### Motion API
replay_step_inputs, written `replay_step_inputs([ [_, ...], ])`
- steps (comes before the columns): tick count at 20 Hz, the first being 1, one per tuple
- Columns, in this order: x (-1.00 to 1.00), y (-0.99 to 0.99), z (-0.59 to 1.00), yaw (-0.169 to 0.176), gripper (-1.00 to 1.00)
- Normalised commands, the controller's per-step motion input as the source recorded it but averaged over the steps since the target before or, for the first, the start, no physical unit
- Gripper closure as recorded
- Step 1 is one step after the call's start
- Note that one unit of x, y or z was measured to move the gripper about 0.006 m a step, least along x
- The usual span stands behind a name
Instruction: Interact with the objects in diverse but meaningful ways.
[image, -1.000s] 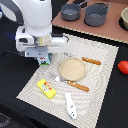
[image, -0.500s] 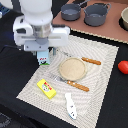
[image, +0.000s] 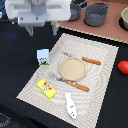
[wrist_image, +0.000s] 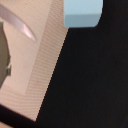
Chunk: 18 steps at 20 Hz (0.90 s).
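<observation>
The small white-and-green milk carton (image: 43, 56) stands upright at the edge of the beige placemat (image: 100, 75) toward the exterior view's left, its pale blue top facing up, well apart from the round tan plate (image: 73, 68), while the raised gripper (image: 42, 27) above is blurred, its jaws parted.

You see the blurred white body of the arm (image: 42, 12) at the top of the exterior view; its upper part is cut off, and the gripper's fingers show below, spread apart. The tomato (image: 123, 67) is clipped by the exterior view's right edge. In the wrist view, the milk carton (wrist_image: 83, 12) is cut by the frame edge, and the plate (wrist_image: 4, 60) is out of view.
</observation>
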Motion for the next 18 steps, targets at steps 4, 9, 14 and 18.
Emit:
replay_step_inputs([
  [4, 0.79, 0.00, 0.51, 0.000, -1.00],
  [9, 0.62, 0.00, 0.04, 0.003, -1.00],
  [14, 0.31, 0.06, -0.15, -0.008, -1.00],
  [18, 0.13, 0.02, -0.22, -0.017, -1.00],
])
